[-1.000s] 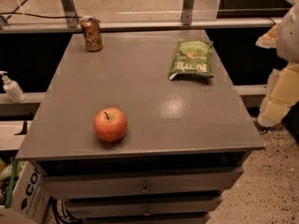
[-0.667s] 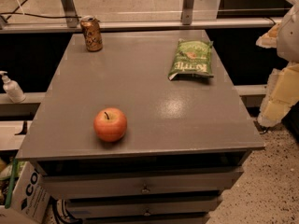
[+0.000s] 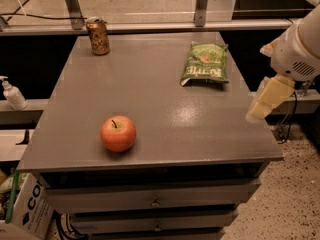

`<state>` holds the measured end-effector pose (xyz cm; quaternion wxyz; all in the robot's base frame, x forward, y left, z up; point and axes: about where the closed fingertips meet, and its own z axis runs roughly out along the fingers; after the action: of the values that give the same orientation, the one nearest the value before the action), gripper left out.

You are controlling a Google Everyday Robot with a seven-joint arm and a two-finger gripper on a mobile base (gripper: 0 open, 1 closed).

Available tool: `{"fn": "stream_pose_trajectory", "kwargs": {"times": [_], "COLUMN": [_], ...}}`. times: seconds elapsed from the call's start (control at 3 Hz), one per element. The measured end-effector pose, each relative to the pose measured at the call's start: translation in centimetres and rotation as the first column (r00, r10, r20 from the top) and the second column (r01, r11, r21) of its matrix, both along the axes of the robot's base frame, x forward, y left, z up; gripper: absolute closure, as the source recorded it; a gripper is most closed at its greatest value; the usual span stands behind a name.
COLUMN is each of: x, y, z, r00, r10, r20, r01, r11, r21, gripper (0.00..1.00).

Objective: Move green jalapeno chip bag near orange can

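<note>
Hanging just off the right edge of the tabletop (image 3: 150,89), the tool (image 3: 267,98) is pictured beside the front half of the surface, touching nothing. It is set wide. Compared with a second ago, the pale arm has been brought slightly inward toward the tabletop's edge, while everything on the surface has been left where it lay.

The green chip bag (image 3: 204,64) is seen lying flat near the back right. It is well apart from the orange can (image 3: 98,35), which stands upright at the back left corner. An apple (image 3: 118,133) rests near the front left, clear of both.

The small inward shift is judged to be the start of an approach. The bag has not yet been gripped, so the whole carry remains to be done. A reach further in and toward the back would be called for, followed by a run leftward along the rear of the tabletop. A flat, crinkly bag may be hard to pinch, and the can could be toppled if the bag is set down too close.
</note>
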<state>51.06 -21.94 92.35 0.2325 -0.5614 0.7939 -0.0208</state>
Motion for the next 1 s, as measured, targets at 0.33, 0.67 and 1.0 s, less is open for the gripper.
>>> {"fn": "stream_pose_trajectory", "kwargs": {"times": [0.33, 0.67, 1.0], "x": [4.8, 8.9, 9.2], "y": [-0.2, -0.3, -0.2], "z": [-3.5, -5.2, -5.5], "r00": [0.9971, 0.9904, 0.9904], "r10": [-0.043, -0.116, -0.118], "r20": [0.062, 0.075, 0.072], "r01": [0.037, 0.098, 0.101], "r11": [0.995, 0.974, 0.972], "r21": [0.096, 0.203, 0.21], "gripper": [0.0, 0.0, 0.0]}}
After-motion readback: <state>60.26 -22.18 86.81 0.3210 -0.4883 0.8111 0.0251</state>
